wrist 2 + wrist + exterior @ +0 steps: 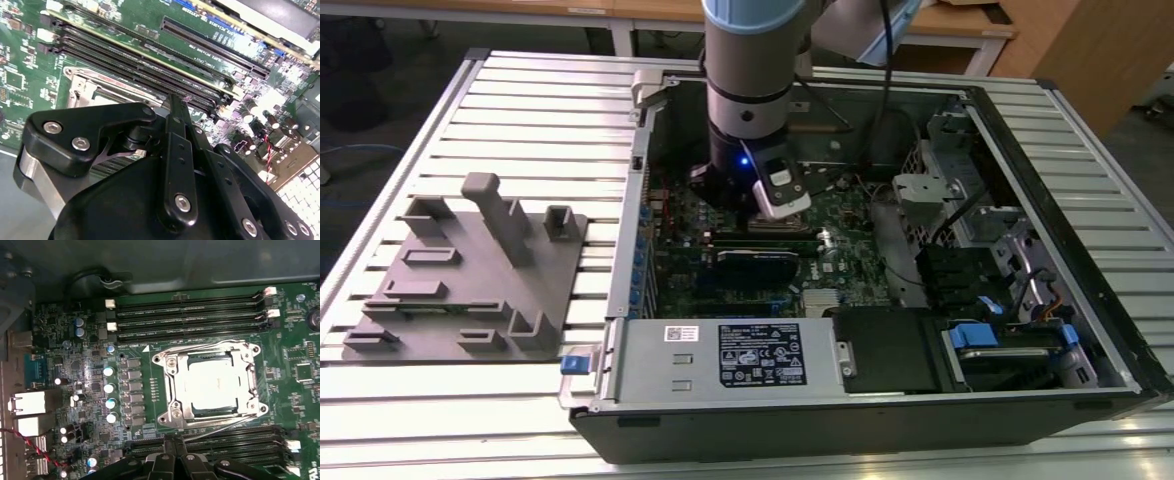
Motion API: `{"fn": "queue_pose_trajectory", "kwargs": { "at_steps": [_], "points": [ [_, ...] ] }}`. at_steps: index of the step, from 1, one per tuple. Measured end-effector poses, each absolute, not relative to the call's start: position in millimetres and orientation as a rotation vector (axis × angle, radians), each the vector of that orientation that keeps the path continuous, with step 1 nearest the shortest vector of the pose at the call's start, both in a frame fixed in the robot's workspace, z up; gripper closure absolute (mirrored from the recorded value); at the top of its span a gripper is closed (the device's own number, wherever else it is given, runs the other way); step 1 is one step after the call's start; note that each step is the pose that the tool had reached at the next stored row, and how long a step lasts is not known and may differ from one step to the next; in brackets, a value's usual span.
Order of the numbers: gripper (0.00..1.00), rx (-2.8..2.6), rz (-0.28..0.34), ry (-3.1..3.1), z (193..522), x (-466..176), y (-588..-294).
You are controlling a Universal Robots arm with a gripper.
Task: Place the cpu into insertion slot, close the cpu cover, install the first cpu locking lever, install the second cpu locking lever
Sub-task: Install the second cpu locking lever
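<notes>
The cpu sits inside the insertion slot on the green motherboard, its pale metal face looking up. The cpu cover seems to lie flat around it, so I judge that the chip is placed and the cover is closed. Thin wire locking levers run along two sides of the socket; whether they are hooked I cannot tell, so this part may be left. Long black memory slots lie on both sides of the socket. The gripper hangs just beside the socket and holds nothing; its jaws look pressed together. In the exterior view the arm reaches down into the open computer case on the slatted surface.
</notes>
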State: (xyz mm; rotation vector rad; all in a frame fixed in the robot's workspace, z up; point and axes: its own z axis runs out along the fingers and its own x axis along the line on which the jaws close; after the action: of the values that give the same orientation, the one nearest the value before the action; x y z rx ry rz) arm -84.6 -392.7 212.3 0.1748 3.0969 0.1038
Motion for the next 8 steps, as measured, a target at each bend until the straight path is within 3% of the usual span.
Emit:
{"fn": "queue_pose_trajectory", "kwargs": {
  "at_steps": [4, 8],
  "points": [
    [0.89, 0.175, 0.109, 3.097, 209.5, -85.8, -392.7],
    [0.89, 0.176, 0.158, 3.096, 208.2, -85.8, -392.7]
  ]
}}
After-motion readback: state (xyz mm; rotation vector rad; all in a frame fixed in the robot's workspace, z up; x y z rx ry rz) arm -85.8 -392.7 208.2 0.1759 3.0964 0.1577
